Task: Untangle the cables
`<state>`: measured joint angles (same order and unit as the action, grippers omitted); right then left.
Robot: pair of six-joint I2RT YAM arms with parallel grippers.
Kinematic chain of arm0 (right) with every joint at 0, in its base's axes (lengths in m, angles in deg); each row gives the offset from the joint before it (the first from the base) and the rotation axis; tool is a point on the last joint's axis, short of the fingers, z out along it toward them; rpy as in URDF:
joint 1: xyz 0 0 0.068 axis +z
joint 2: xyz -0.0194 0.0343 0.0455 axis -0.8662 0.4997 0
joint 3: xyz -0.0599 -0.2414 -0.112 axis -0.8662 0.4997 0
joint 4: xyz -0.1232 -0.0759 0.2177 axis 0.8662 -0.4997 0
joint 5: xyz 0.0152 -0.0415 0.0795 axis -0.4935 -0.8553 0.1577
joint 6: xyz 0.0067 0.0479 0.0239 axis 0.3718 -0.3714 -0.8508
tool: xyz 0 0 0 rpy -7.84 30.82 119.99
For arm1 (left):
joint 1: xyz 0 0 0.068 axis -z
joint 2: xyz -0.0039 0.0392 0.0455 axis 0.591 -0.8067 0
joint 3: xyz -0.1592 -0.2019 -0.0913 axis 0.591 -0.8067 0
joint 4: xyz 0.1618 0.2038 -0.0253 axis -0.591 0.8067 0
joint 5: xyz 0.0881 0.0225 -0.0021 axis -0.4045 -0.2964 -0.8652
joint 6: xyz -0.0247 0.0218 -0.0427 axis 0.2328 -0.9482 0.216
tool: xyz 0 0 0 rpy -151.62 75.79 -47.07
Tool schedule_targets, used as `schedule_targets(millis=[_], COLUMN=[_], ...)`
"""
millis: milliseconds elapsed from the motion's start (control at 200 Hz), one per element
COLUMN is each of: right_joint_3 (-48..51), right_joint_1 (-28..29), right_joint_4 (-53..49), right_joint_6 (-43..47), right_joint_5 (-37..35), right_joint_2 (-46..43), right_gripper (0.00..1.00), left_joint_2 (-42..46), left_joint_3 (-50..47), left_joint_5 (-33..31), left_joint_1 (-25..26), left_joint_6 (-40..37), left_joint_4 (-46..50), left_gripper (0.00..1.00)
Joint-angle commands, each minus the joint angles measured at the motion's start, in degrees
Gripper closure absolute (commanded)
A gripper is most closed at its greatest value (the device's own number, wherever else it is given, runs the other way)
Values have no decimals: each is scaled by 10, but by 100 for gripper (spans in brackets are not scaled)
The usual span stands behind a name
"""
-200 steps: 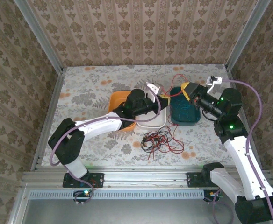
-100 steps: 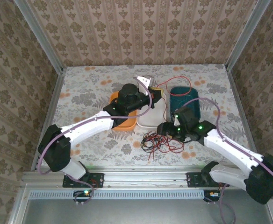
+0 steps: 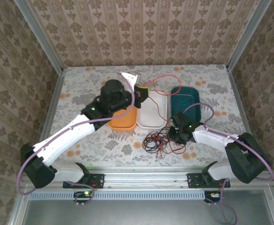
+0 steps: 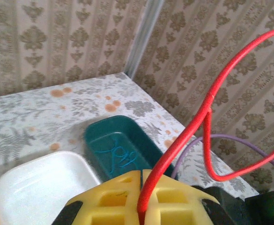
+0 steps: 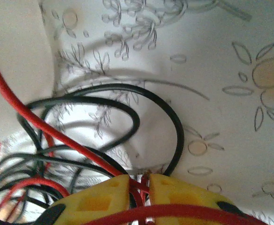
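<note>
Jaws of the left gripper (image 4: 140, 187) are clamped on the red cable (image 4: 207, 108), and those of the right gripper (image 5: 139, 185) are pinched almost together on red and black strands. Across the table (image 3: 90, 89), the red cable is held up over the white tray (image 3: 151, 115), a blue-green cable (image 4: 120, 152) is coiled in the teal tray (image 3: 194, 99), and the tangle (image 3: 159, 139) lies just in front of the white tray. The cables are judged light, limp and springy, easily snagged; hold is best taken on one strand at the heap's loose edge.
</note>
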<state>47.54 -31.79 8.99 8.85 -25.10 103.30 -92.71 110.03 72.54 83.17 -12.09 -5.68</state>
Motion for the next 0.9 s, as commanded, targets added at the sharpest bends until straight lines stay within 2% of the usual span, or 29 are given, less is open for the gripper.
schedule_targets(millis=[0,130,260,395,490,605,645,755,895], right_joint_3=[45,72,82,72,48,17,9,-6,-25], right_joint_1=[-31,-53,-56,-54,-47,-46,-46,-46,-46], right_joint_4=[41,58,69,68,43,14,7,9,9], right_joint_6=[-38,-44,-40,-34,-14,3,4,-2,-12], right_joint_5=[31,50,64,84,84,79,74,65,66], right_joint_2=[11,4,-10,-45,-92,-163,-190,-258,-304], right_gripper=[82,83,83,82,75,50,46,43,42], left_joint_2=[40,74,84,74,72,74,77,79,65], left_joint_3=[31,49,64,58,27,-24,-47,-107,-182], left_joint_5=[0,9,11,-36,-76,-86,-86,-95,-89], left_joint_1=[-38,-82,-103,-116,-133,-156,-164,-179,-184], left_joint_6=[-12,-16,-26,-21,-11,3,8,7,4], left_joint_4=[127,163,158,150,127,78,52,-9,-69], left_gripper=[100,100,100,100,100,100,100,100,100])
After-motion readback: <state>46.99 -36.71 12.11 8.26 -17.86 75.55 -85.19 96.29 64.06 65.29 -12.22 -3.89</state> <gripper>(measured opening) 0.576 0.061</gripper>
